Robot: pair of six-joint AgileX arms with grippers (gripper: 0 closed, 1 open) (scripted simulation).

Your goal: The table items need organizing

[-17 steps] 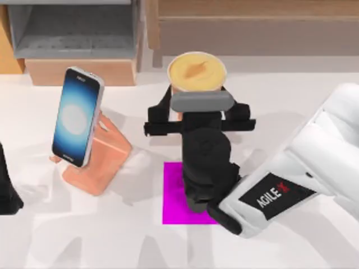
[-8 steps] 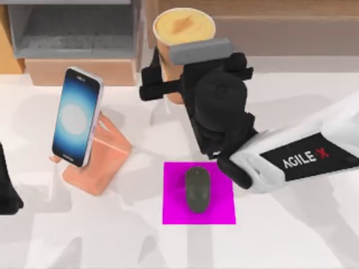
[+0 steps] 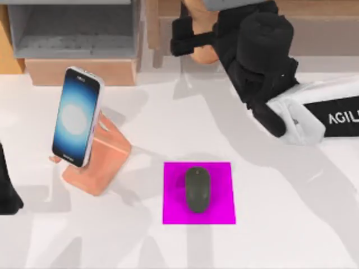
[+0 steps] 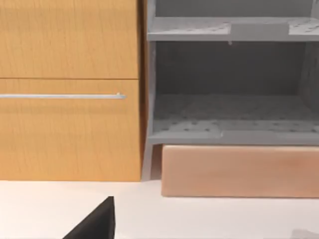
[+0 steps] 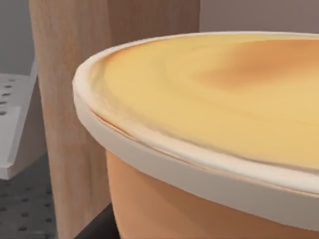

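Note:
My right gripper (image 3: 206, 32) is shut on the tall orange cup (image 3: 203, 52) and holds it at the back of the table, beside a wooden upright. The right wrist view shows the cup's yellowish lid (image 5: 214, 94) up close, above its orange wall (image 5: 169, 209). The dark grey mouse (image 3: 197, 189) lies on a magenta pad (image 3: 174, 207) near the front middle. At the left, the smartphone (image 3: 77, 116) with its blue glowing screen leans on a salmon stand (image 3: 106, 157). My left arm (image 3: 7, 190) is parked at the table's left edge.
A grey shelf unit (image 3: 73, 31) stands at the back left with a wooden box (image 3: 78, 72) under it. A wooden cabinet (image 3: 252, 28) runs along the back right. The white table (image 3: 280, 224) is bare at the front right.
The right gripper has carried the cup from the table's middle toward the back and right. That uncovered the mouse on the magenta pad. The phone and left arm have not moved.

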